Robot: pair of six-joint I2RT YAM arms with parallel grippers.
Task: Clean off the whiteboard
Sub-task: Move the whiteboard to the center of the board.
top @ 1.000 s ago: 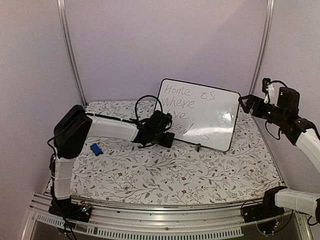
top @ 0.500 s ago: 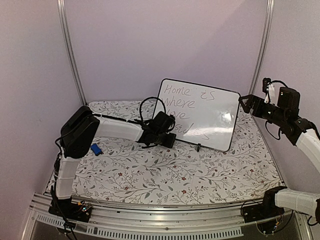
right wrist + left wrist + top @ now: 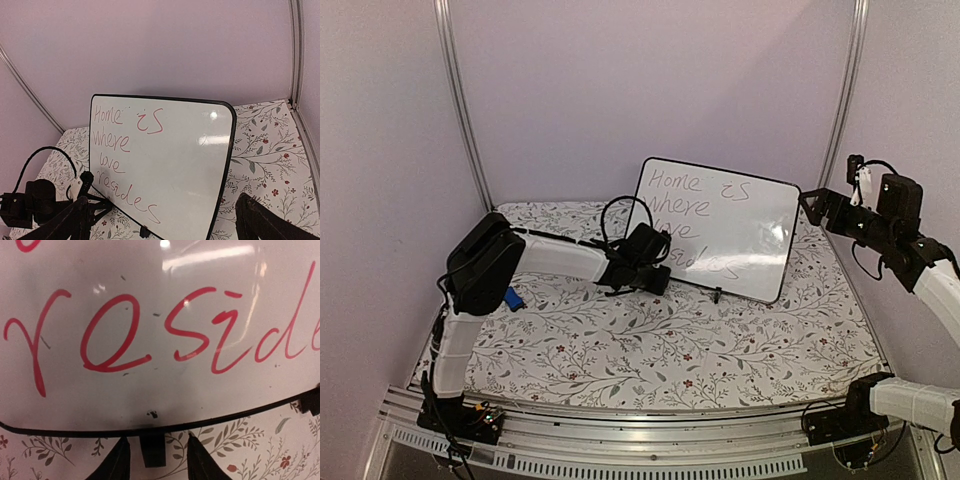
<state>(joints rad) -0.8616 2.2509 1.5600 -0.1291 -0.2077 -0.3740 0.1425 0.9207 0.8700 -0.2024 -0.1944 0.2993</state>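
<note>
The whiteboard (image 3: 720,225) stands propped at the rear of the flowered tabletop (image 3: 670,340), leaning back slightly, with red handwriting (image 3: 120,335) across it. The left claw (image 3: 155,465) sits low at the board's bottom edge, its fingers apart on either side of a small black foot (image 3: 152,450) and not touching it. The right claw (image 3: 808,208) hangs wide open, empty, just beside the board's right edge. A blue eraser (image 3: 512,298) lies by the left arm.

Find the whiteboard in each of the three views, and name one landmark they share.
Top external: whiteboard stands at centre, right of the middle.
Left wrist: its lower part fills most of the frame.
Right wrist: centre, reaching the bottom edge.
Shared landmark: the handwritten word "resides".
</note>
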